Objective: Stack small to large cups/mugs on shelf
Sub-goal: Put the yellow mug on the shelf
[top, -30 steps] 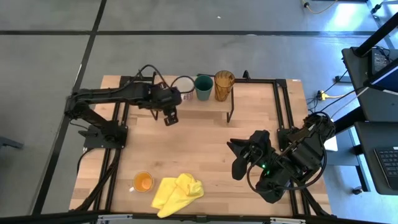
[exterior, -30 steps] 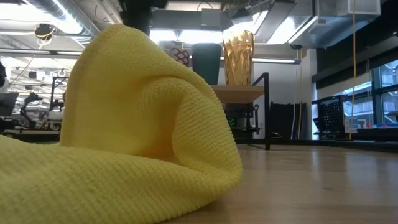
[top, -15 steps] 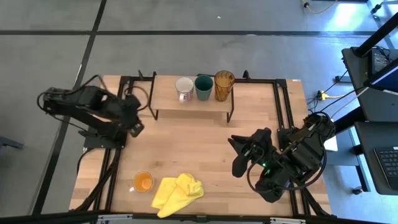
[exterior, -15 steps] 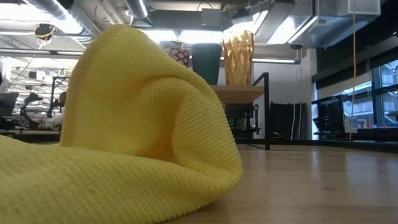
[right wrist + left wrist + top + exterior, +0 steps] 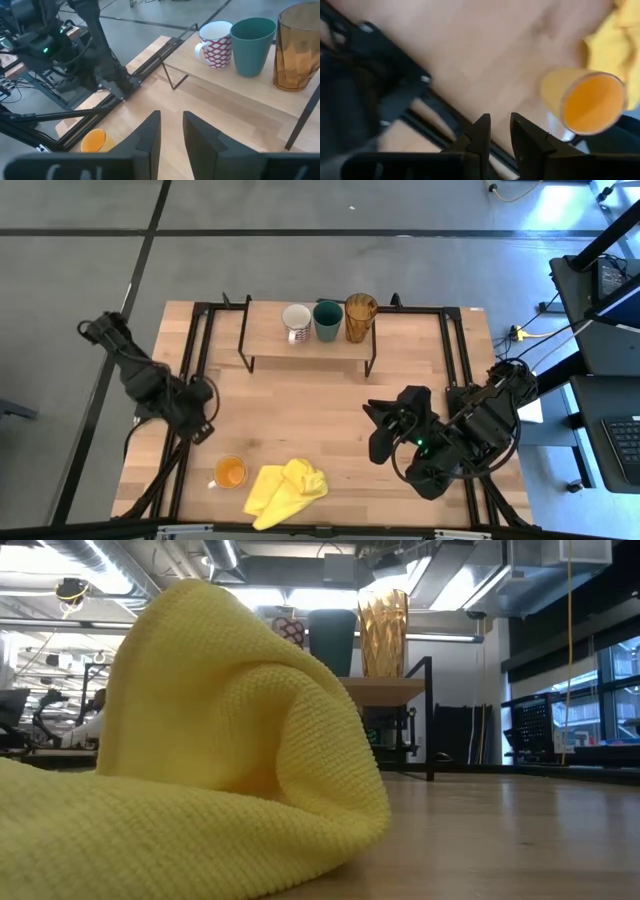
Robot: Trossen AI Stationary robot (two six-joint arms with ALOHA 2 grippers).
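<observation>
On the shelf at the table's far side stand a white mug with a red pattern, a dark green cup and an amber tumbler, side by side on their bases. The small orange mug stands upright on the table near the front left, beside the yellow cloth. My left gripper points down over the table's left black rail, a little beyond the orange mug, narrowly open and empty. My right gripper hovers over the table's right part, narrowly open and empty.
Black frame rails run along the table's left and right sides. The shelf's thin black legs stand on the table. In the low view the yellow cloth fills the left and hides much of the table.
My left gripper has left the shelf's left end by the white mug, swung toward the table's left edge and then toward the near edge, rolling as it went. It now stands close to the orange mug. The mug, cup and tumbler stay put on the shelf.
</observation>
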